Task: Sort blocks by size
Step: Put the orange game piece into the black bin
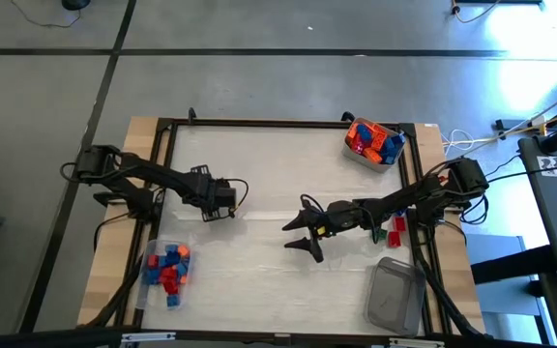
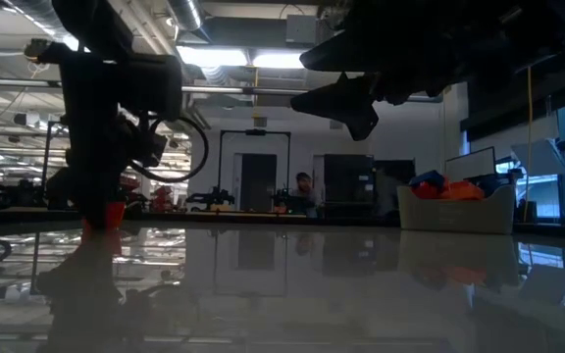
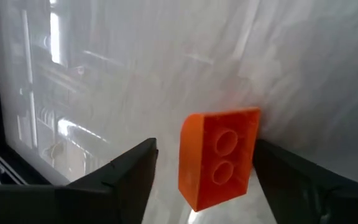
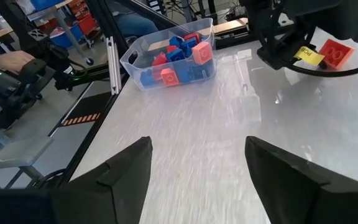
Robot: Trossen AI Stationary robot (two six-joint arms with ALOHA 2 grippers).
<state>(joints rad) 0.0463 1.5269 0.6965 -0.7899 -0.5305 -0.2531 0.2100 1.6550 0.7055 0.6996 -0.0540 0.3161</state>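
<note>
An orange block lies on its side on the table, its two studs facing the left wrist camera. My left gripper is open and points steeply down over the block, one finger on each side of it. In the low view the block shows under that gripper. My right gripper hangs open above the table's middle, nothing between its fingers. Other blocks fill a clear tub at the far right and a second tub at the near left. My left gripper comes at the orange block from above, slanting. One finger stands close against the block's side, and I cannot tell whether it touches. The other finger is clear of the block by a gap.
An empty clear tub stands at the near right. A red block and a green one lie loose by the right edge. The table frame's dark rail runs along the left side. A person's hand shows beyond the table.
</note>
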